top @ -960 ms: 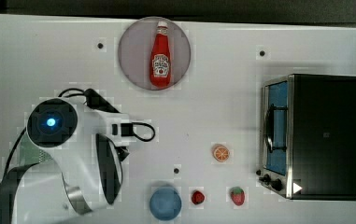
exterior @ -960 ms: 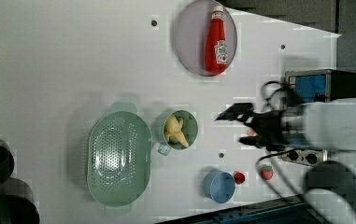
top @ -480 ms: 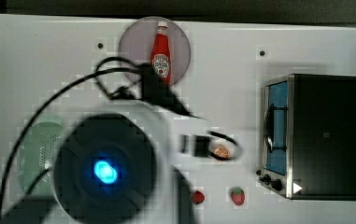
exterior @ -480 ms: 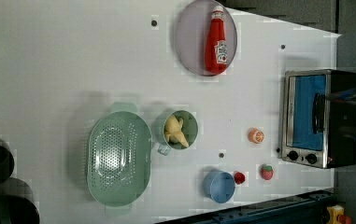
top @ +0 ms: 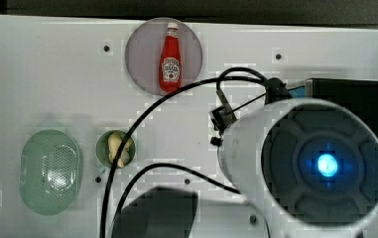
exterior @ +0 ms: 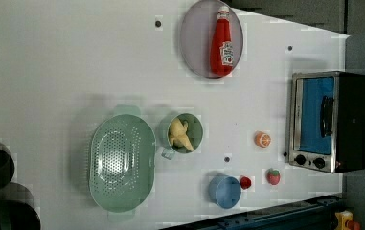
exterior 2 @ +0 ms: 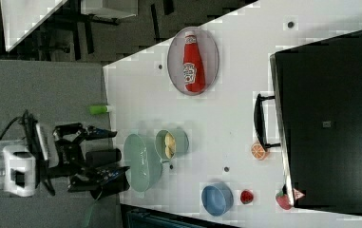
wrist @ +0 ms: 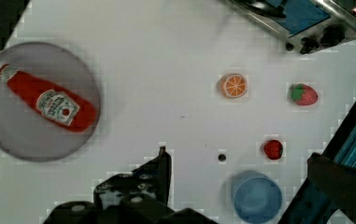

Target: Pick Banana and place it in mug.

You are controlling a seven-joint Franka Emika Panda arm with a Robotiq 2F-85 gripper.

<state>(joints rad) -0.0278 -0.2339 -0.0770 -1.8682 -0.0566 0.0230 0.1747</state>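
Arm is swinging away across the bench (exterior: pixel 74 72): a second ago it was over the top view's left, now its body is crowding the top view's right by the toaster oven (exterior: pixel 331 120). The hand (exterior 2: pixel 90 159) is hanging wide open and empty high over the bench in the top view. The banana (exterior: pixel 180 135) is already lying inside the mug (exterior: pixel 197 127), just beside the perforated dish (exterior: pixel 121 163); open bench is showing toward the ketchup plate (exterior: pixel 194 43), so the task is looking finished.
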